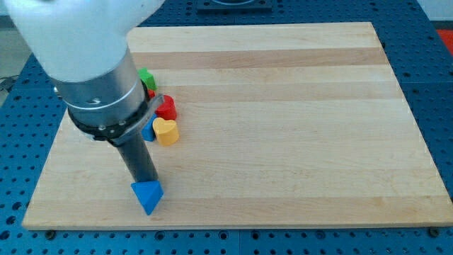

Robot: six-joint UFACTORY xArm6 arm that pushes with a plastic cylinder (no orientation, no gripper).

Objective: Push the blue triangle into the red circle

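My tip (146,183) touches the top of the blue triangle (148,196). It is a bare rod with no jaws. The red block (167,108) lies well apart, toward the view's top.

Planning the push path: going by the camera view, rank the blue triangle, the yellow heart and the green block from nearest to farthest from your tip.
1. Blue triangular block: at my tip, near the view's bottom.
2. Yellow heart-shaped block: farther up, slightly toward the view's right.
3. Green block: farthest, toward the view's top, partly hidden behind the arm.
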